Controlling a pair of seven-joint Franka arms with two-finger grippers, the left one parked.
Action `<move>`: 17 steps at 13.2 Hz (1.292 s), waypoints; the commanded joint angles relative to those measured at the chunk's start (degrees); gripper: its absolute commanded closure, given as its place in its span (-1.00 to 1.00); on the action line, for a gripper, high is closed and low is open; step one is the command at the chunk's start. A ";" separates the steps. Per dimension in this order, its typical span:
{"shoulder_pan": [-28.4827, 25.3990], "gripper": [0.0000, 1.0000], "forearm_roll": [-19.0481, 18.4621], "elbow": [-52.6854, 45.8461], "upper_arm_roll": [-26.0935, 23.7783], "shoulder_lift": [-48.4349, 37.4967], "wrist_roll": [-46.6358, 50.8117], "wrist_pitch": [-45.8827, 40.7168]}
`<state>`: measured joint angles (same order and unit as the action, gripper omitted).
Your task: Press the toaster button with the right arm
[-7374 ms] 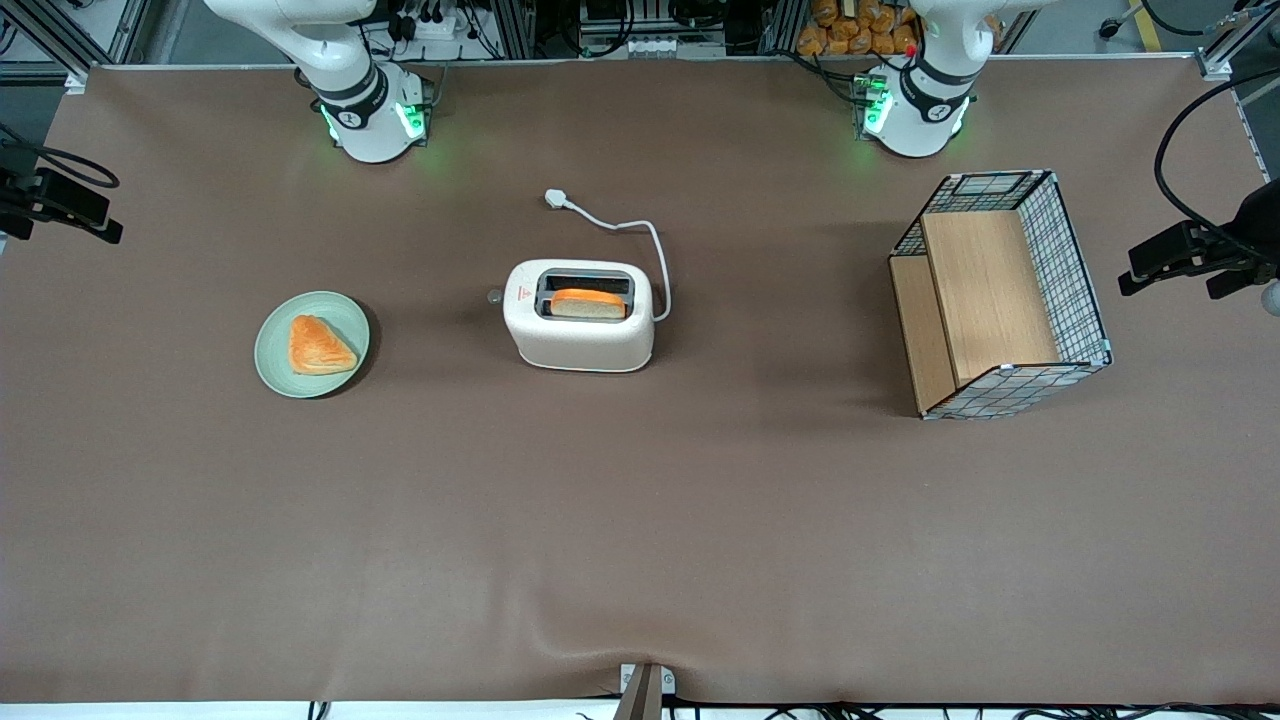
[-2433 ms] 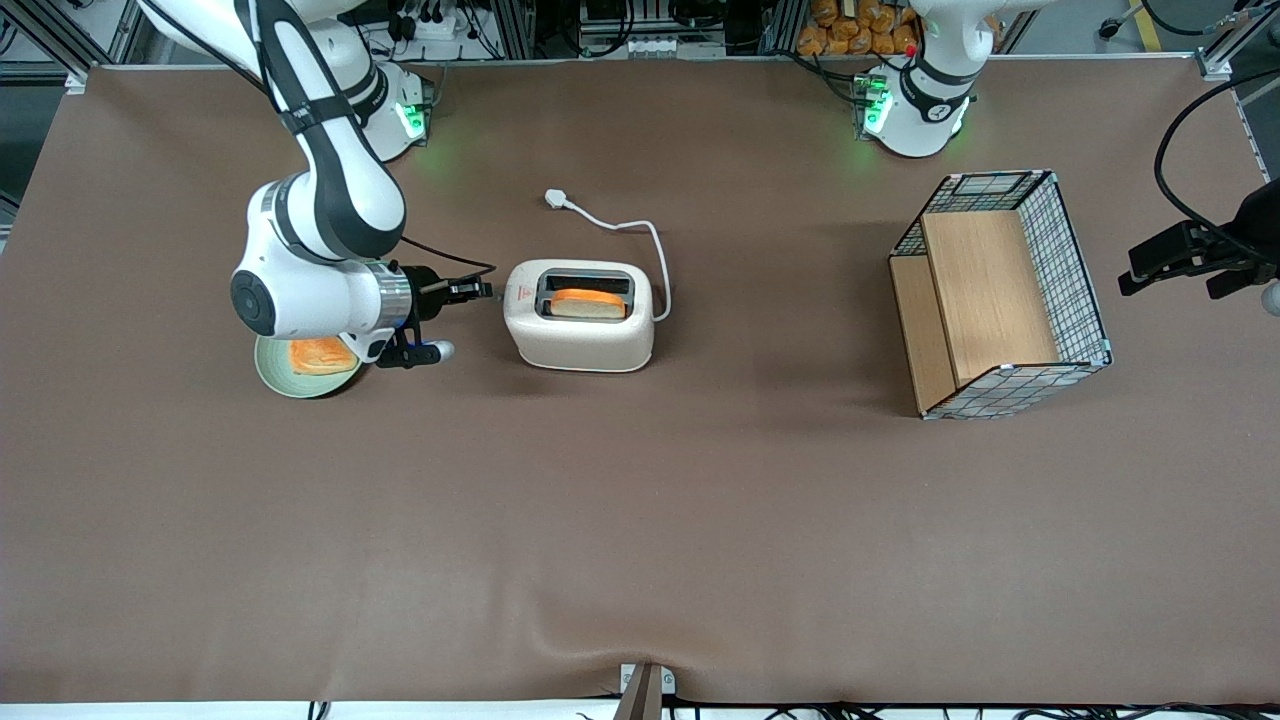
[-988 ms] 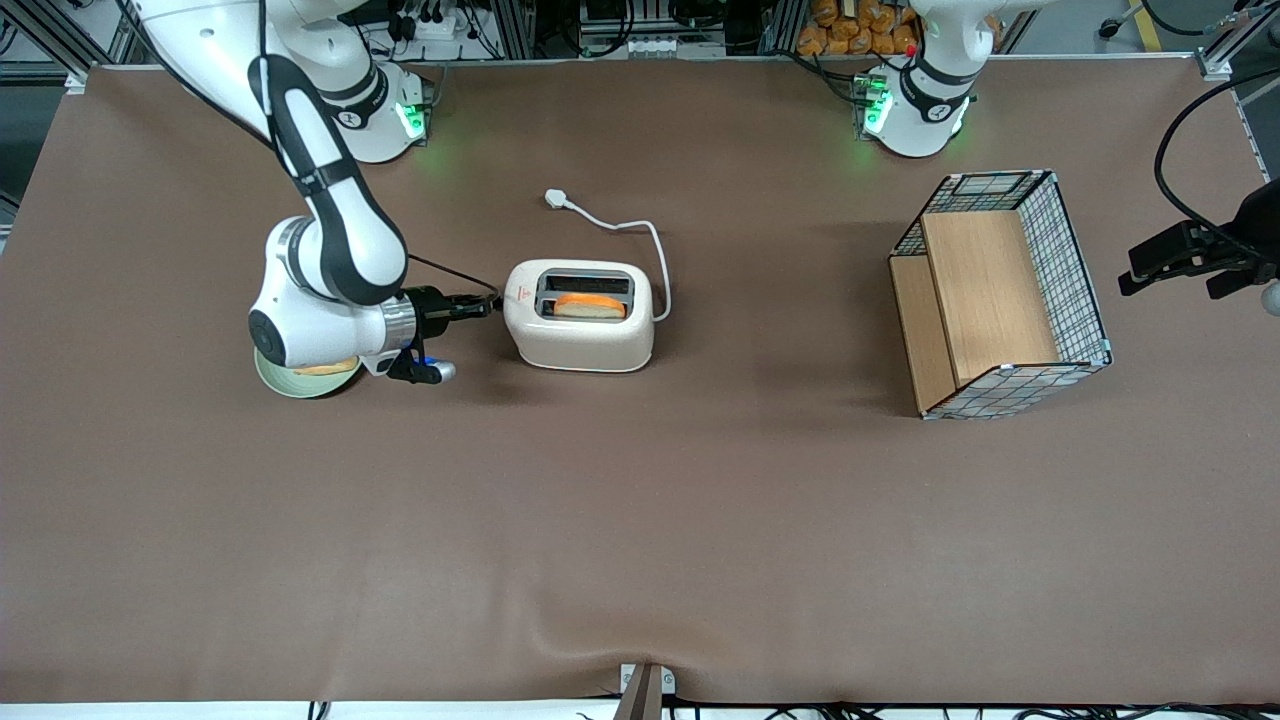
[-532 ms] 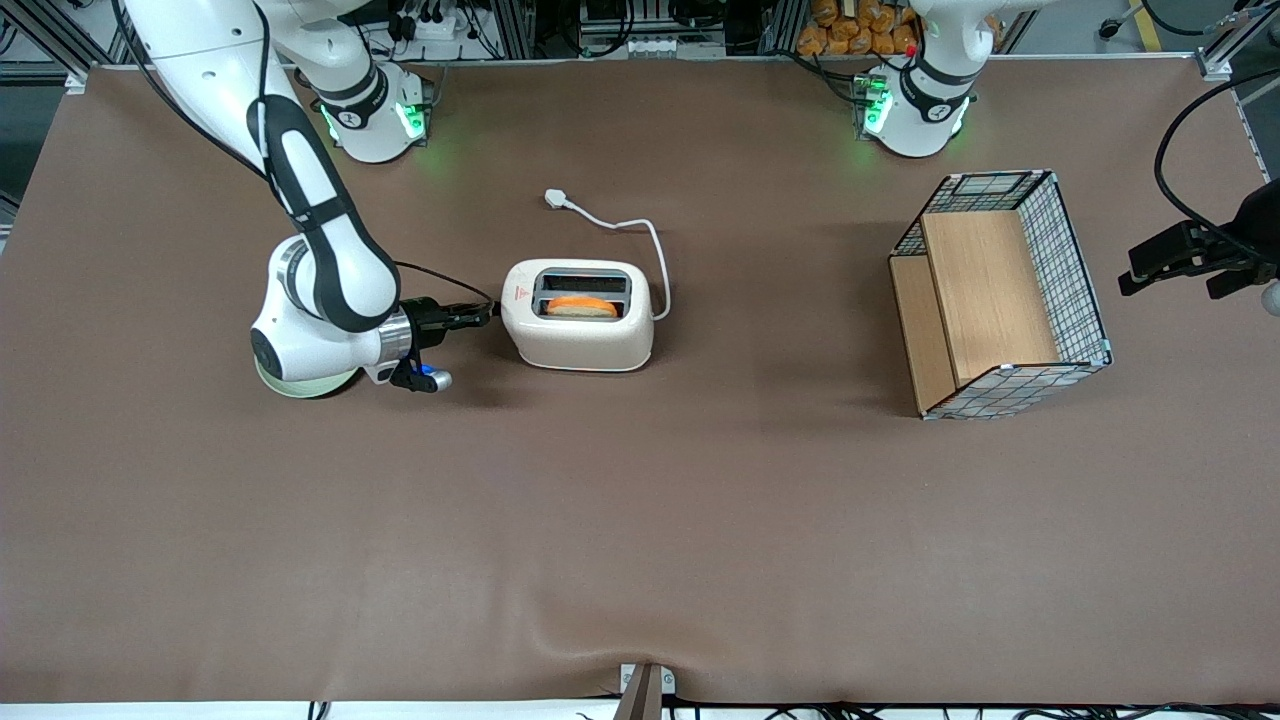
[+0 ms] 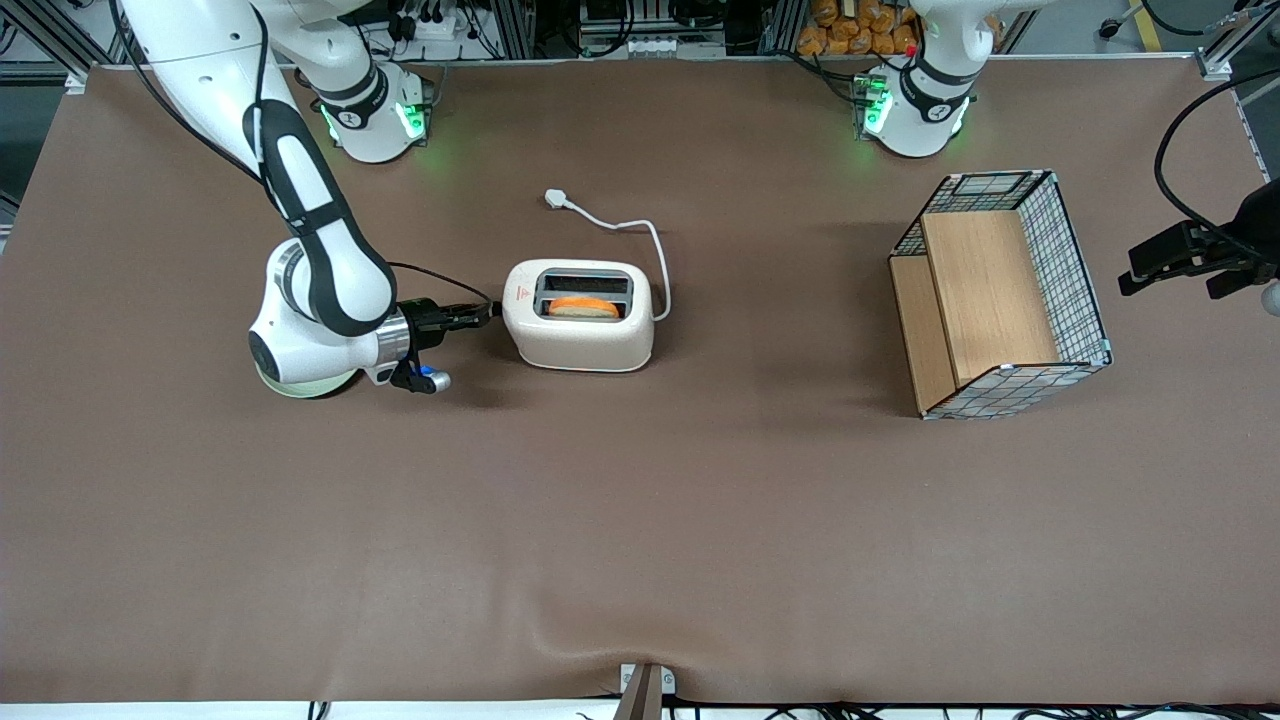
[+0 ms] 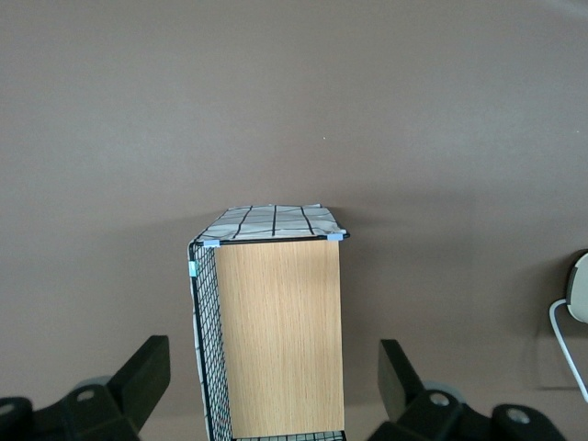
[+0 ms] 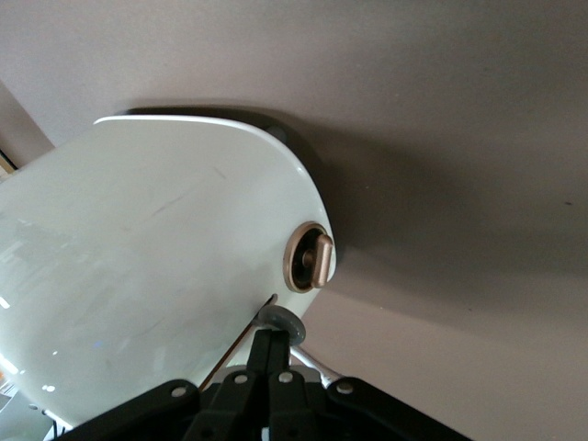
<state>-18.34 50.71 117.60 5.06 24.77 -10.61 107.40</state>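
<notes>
The cream-white toaster (image 5: pixel 580 345) stands mid-table, a slice of toast (image 5: pixel 582 306) sitting low in its slot nearer the front camera. My right arm (image 5: pixel 320 300) lies low over the table toward the working arm's end. Its gripper (image 5: pixel 486 313) is shut and sits against the toaster's short end by the red mark (image 5: pixel 520 293). In the right wrist view the shut gripper (image 7: pixel 269 338) rests its tips on the small grey toaster button (image 7: pixel 287 321), which sticks out of the toaster (image 7: pixel 138 257) just beside a bronze dial (image 7: pixel 308 260). In the front view the gripper hides the button.
A green plate (image 5: pixel 300 387) lies partly under the arm's wrist. The toaster's white cord (image 5: pixel 655 250) runs to a plug (image 5: pixel 556 198) farther from the camera. A wire-and-wood basket (image 5: pixel 1075 290) stands toward the parked arm's end; the left wrist view also shows this basket (image 6: pixel 207 312).
The arm came in from its base to the toaster's short end. Over the last second the shut gripper moved a little lower there, and the toast sank deeper into its slot.
</notes>
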 commanded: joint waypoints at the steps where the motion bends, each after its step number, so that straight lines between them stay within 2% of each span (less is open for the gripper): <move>1: 0.93 1.00 0.09 -3.94 0.82 1.16 0.76 -3.66; 2: 1.28 1.00 -0.96 -5.78 1.70 1.16 1.29 -6.21; 3: 1.55 0.65 -3.32 -7.72 2.49 1.16 1.47 -8.15; 5: 2.51 -0.99 -4.83 -9.66 3.46 1.16 1.47 -10.00; 7: 4.09 -1.00 -5.18 -11.24 3.55 1.25 1.38 -11.85; 8: 4.80 -1.00 -6.84 -12.30 3.55 1.25 1.38 -12.47; 13: 8.40 -1.00 -17.20 -15.21 3.64 -2.69 0.94 -13.44; 15: 8.76 -1.00 -22.39 -15.82 5.91 -5.50 1.12 -13.26; 17: 8.76 -1.00 -26.00 -15.82 9.95 -8.40 -0.71 -13.09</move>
<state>-10.22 28.11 101.12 12.71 20.08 -10.03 94.91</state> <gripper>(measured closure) 0.000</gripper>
